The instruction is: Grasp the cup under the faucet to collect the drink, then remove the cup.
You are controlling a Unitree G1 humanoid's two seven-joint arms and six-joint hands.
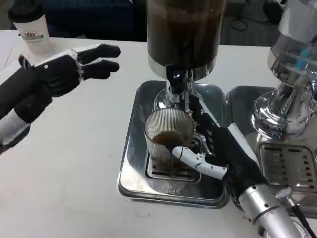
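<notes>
One ribbed glass cup [168, 134] stands near the picture's centre on a silver drip tray [131, 163], directly below the faucet [177, 82] of a drink dispenser [185, 34]. The cup holds a shallow layer of dark brown liquid at its bottom; the dispenser's clear tank, at twelve o'clock from the cup, is filled with the same dark drink. One tray carries the cup, and a second silver tray [242, 99] lies at three o'clock from it, bearing a second dispenser [290, 74] whose tank looks clear.

Two hands are in view. The right hand [220, 151] reaches in from five o'clock and is open around the cup: its fingers [190, 156] are spread about the glass, one white finger crossing the front of the cup and dark ones towards the far side. The left hand [67, 69] hovers above the white counter [64, 163] at ten o'clock from the cup, well apart from it, its fingers stretched out and spread, holding nothing.

One white paper cup with a dark lid [28, 25] stands at the counter's far left corner, at about ten o'clock; what it holds cannot be told.
</notes>
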